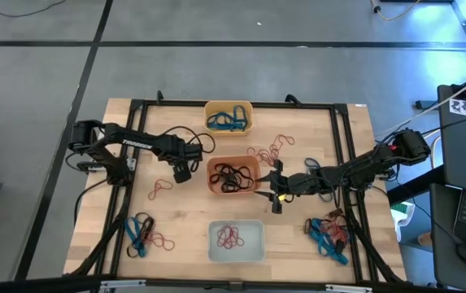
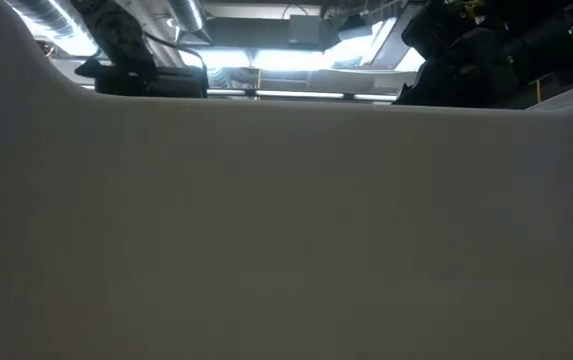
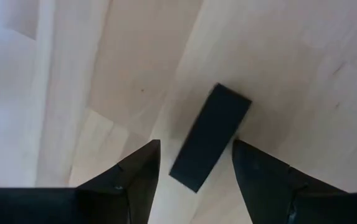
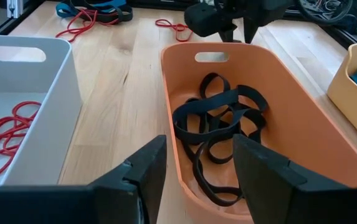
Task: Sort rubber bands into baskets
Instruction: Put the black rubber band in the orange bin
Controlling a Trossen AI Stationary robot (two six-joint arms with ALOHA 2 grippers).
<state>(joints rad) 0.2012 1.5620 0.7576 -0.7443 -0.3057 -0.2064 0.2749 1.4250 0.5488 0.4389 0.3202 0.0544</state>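
Three baskets stand in a row down the table's middle. The yellow one (image 1: 228, 118) holds blue rubber bands, the orange one (image 1: 233, 175) black bands (image 4: 218, 121), and the whitish one (image 1: 235, 242) red bands (image 4: 7, 134). My left gripper (image 1: 182, 173) points down at the table just left of the orange basket. It is open, and a short black strip (image 3: 209, 138), seemingly a flattened black band, lies on the wood between its fingers (image 3: 141, 165) untouched. My right gripper (image 4: 199, 140) stands open at the orange basket's right end, empty.
Loose bands lie about: red ones (image 1: 161, 189) left of the orange basket, red ones (image 1: 269, 149) behind it, a blue and red heap (image 1: 143, 234) near left, and a mixed heap (image 1: 328, 232) near right. In the low view, the whitish basket's wall (image 2: 286, 230) blocks almost everything.
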